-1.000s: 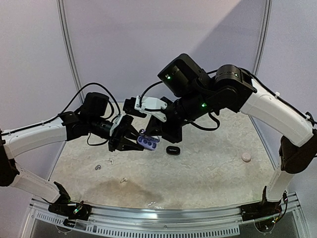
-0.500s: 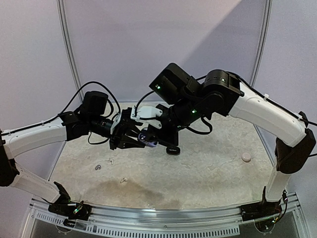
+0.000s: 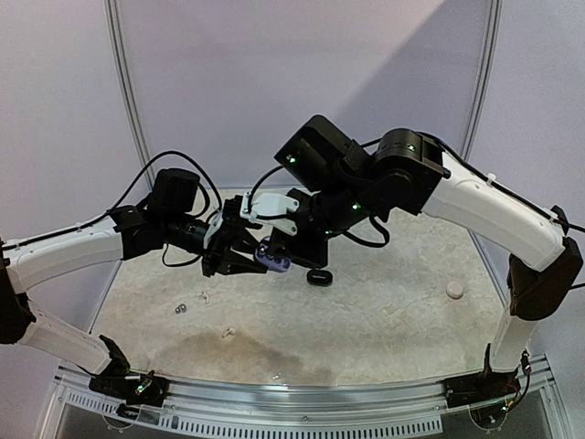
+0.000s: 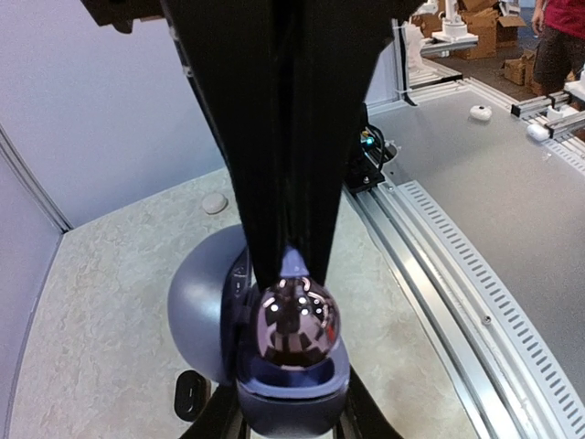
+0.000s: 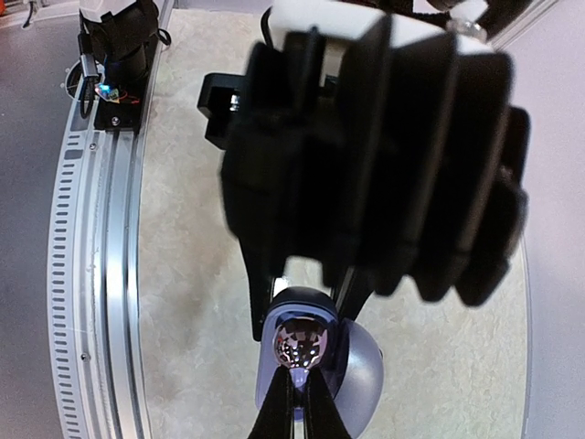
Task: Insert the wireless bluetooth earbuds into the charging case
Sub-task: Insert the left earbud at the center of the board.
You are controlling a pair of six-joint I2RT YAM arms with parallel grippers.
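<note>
My left gripper (image 3: pixel 260 261) is shut on the base of an open lilac-blue charging case (image 3: pixel 274 261) and holds it above the table. In the left wrist view the case (image 4: pixel 292 398) sits between my left gripper's (image 4: pixel 291 422) jaws, its lid (image 4: pixel 196 311) swung open to the left. My right gripper (image 3: pixel 274 245) reaches in from the right. It is shut on the lilac stem of a shiny mirror-like earbud (image 5: pixel 302 343), which rests in the case's well (image 5: pixel 274 366). The right gripper (image 5: pixel 299 389) shows at the bottom of the right wrist view. The earbud also shows in the left wrist view (image 4: pixel 294 325).
A black oblong case (image 3: pixel 317 277) lies on the table just right of the grippers. Tiny loose earbuds lie at the front left: a silvery one (image 3: pixel 181 309) and white ones (image 3: pixel 203 296) (image 3: pixel 228 332). A pale round case (image 3: pixel 454 289) sits far right. A metal rail (image 3: pixel 302 402) runs along the front edge.
My right gripper has swung left and down onto the case held by my left gripper. In the last half second both have barely moved.
</note>
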